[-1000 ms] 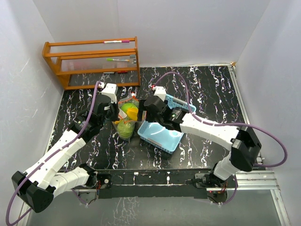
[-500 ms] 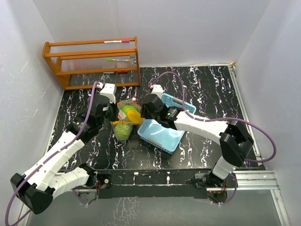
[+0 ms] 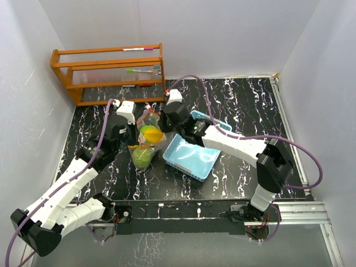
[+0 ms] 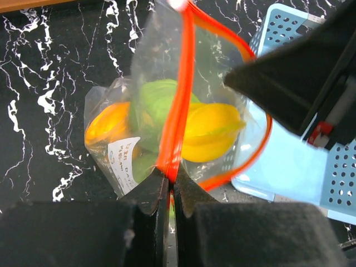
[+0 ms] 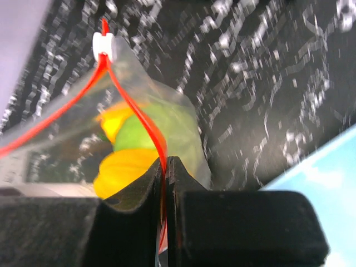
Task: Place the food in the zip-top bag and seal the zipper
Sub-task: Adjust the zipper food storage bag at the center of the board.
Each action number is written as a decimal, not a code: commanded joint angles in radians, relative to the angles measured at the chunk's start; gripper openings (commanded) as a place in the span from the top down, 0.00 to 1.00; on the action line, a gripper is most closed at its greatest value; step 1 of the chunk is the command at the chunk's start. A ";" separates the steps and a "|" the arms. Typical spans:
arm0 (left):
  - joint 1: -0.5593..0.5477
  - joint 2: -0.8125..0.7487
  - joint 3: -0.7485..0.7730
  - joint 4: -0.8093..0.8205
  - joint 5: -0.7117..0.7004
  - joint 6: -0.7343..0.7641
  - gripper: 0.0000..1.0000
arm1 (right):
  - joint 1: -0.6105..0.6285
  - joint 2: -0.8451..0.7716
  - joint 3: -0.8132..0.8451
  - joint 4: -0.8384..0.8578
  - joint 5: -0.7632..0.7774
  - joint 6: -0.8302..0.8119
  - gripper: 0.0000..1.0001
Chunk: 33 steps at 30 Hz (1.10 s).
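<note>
clear, crinkled plastic forms the zip-top bag (image 3: pixel 146 146), which sits on the black marbled table (image 3: pixel 245 105) between the two arms, just beside the light blue tray (image 3: pixel 192 162). the food (image 4: pixel 208 130) lies inside it. in the left wrist view we distinguish a yellow piece, a green round one behind it and an orange piece at the left. the overhead view shows yellow between two green pieces and a bit of orange at the left through the plastic.

the zipper (image 4: pixel 179 94) runs as a red-orange strip along the mouth. from the left wrist we see one length drawn straight and a second bowing out to the right as a loop, so the mouth gapes there. the right wrist view adds a white slider (image 5: pixel 104 45) at the end of the strip away from its fingers, where two red lines meet.

the left gripper (image 4: pixel 171 186) is clenched on the zipper, its jaws nearly meeting around the strip. the right gripper (image 5: pixel 165 167) is likewise pinched onto the red strip, just above the yellow piece. only the overhead view shows both arms converging on the bag from opposite sides. it also shows the wooden rack (image 3: pixel 108 75) at the far left corner, well apart from the bag.
</note>
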 commanded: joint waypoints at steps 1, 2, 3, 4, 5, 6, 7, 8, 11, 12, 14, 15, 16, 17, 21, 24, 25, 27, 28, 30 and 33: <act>0.006 -0.071 -0.015 0.020 0.107 0.019 1.00 | -0.035 0.022 0.202 0.114 -0.082 -0.155 0.92; 0.005 -0.080 -0.025 0.037 0.164 0.031 1.00 | -0.053 0.036 0.218 0.123 -0.134 -0.168 0.92; 0.006 -0.084 -0.035 0.056 0.221 0.039 1.00 | -0.067 0.045 0.227 0.135 -0.184 -0.173 0.92; 0.006 -0.089 -0.051 0.076 0.273 0.043 1.00 | -0.083 0.054 0.229 0.154 -0.238 -0.173 0.92; 0.006 -0.090 -0.072 0.103 0.315 0.045 1.00 | -0.095 0.059 0.225 0.178 -0.286 -0.172 0.92; 0.005 -0.087 -0.094 0.125 0.344 0.046 1.00 | -0.104 0.060 0.217 0.200 -0.333 -0.169 0.92; 0.006 -0.082 -0.111 0.141 0.354 0.044 1.00 | -0.110 0.060 0.213 0.220 -0.374 -0.174 0.92; 0.006 -0.073 -0.119 0.146 0.350 0.040 1.00 | -0.113 0.088 0.214 0.230 -0.405 -0.183 0.93; 0.006 -0.056 -0.121 0.145 0.305 0.028 1.00 | -0.115 0.106 0.215 0.241 -0.480 -0.220 0.92; 0.005 -0.052 -0.114 0.141 0.291 0.026 0.98 | -0.116 0.107 0.210 0.244 -0.492 -0.231 0.92; 0.005 -0.059 -0.092 0.133 0.259 0.036 0.80 | -0.128 0.101 0.191 0.258 -0.526 -0.246 0.92; 0.006 -0.068 -0.081 0.129 0.234 0.045 0.76 | -0.134 0.096 0.177 0.271 -0.545 -0.250 0.92; 0.005 -0.080 -0.072 0.124 0.202 0.051 0.66 | -0.141 0.089 0.163 0.282 -0.566 -0.251 0.92; 0.005 -0.094 -0.064 0.121 0.164 0.057 0.51 | -0.149 0.081 0.148 0.293 -0.588 -0.252 0.92; 0.005 -0.201 -0.069 0.133 -0.089 0.051 0.03 | -0.171 0.072 0.112 0.311 -0.657 -0.273 0.92; 0.008 -0.288 -0.108 0.198 -0.304 0.047 0.03 | -0.177 0.041 0.102 0.311 -0.701 -0.297 0.92; 0.008 -0.308 -0.119 0.225 -0.342 0.041 0.03 | -0.178 0.039 0.100 0.310 -0.712 -0.304 0.92; 0.009 -0.320 -0.124 0.270 -0.391 0.007 0.03 | -0.178 0.036 0.093 0.307 -0.733 -0.315 0.92; 0.009 -0.305 -0.117 0.287 -0.388 -0.009 0.03 | -0.179 0.034 0.091 0.307 -0.746 -0.320 0.92; 0.008 -0.239 -0.067 0.280 -0.372 -0.038 0.03 | -0.179 0.030 0.084 0.307 -0.773 -0.328 0.92; 0.012 -0.122 0.013 0.262 -0.329 -0.079 0.03 | -0.178 0.023 0.078 0.301 -0.806 -0.345 0.92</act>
